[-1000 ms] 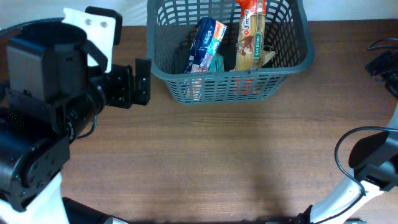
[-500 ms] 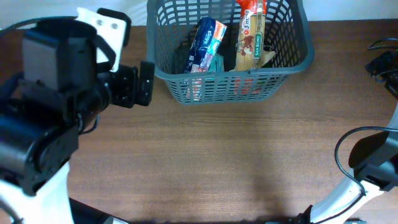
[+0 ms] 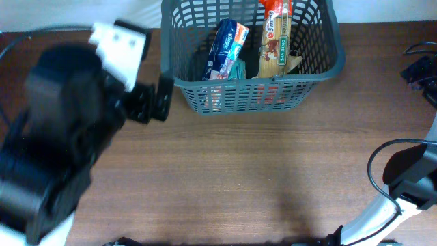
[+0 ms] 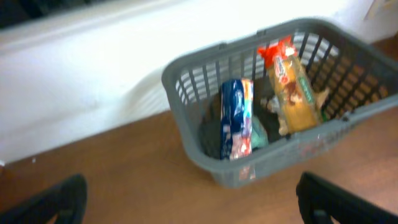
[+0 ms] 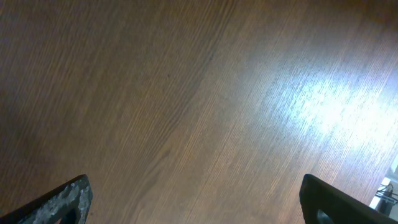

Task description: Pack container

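The dark grey slatted container point(image 3: 252, 80) stands at the table's far edge, centre. Inside it a blue snack packet point(image 3: 225, 41) leans on the left and a long orange-and-tan packet point(image 3: 275, 37) on the right. My left gripper point(image 3: 153, 101) is open and empty, just left of the container's front left corner, and the arm is motion-blurred. The left wrist view shows the container point(image 4: 186, 112), the blue packet point(image 4: 237, 118), the orange packet point(image 4: 292, 93) and the left gripper point(image 4: 193, 208) with fingers wide apart. My right gripper point(image 5: 196, 202) is open and empty over bare wood.
Black cables point(image 3: 420, 65) lie at the table's right edge. The right arm's base and a cable loop point(image 3: 403, 174) sit at the front right. A white wall point(image 4: 93, 68) runs behind the container.
My left arm has turned slightly, its gripper staying just left of the container's front left corner. The right arm and the packets have not moved.
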